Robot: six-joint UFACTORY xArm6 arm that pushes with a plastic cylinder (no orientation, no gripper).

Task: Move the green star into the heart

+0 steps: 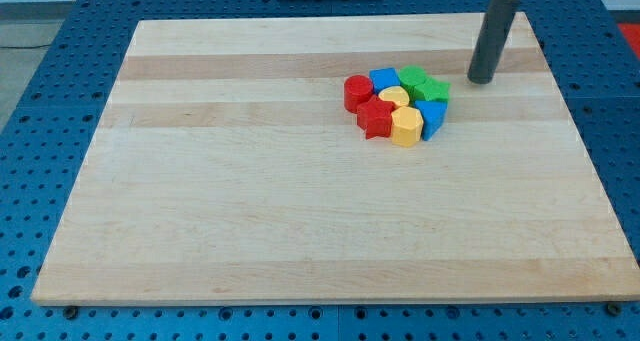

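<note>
- The bench [250, 211] is a pale wooden board lying on a blue perforated base [40, 101]; all four of its edges are in the view.
- All the blocks sit in one tight cluster in the upper right part of the bench, nearer the view's top edge than the bottom, and well apart from every edge.
- The green star [433, 89] is at the cluster's upper right corner, touching a green block [411, 78] on its left; that block's shape I cannot make out.
- The yellow heart [394, 96] lies in the middle of the cluster, just left of the green star and hemmed in all round.
- A blue block [384, 78] and a red cylinder [358, 92] form the cluster's upper left side.
- A red star [375, 119] and a yellow block [405, 127] form its lower side, with a second blue block [433, 116] on the lower right.
- My tip [481, 81] rests on the bench just right of the green star, apart from it, with bare wood showing between them.
- The tool is a plain rod with nothing to clench; it grasps nothing.
- Open wood lies wide to the view's left and bottom of the cluster; less lies towards the top and right edges.
</note>
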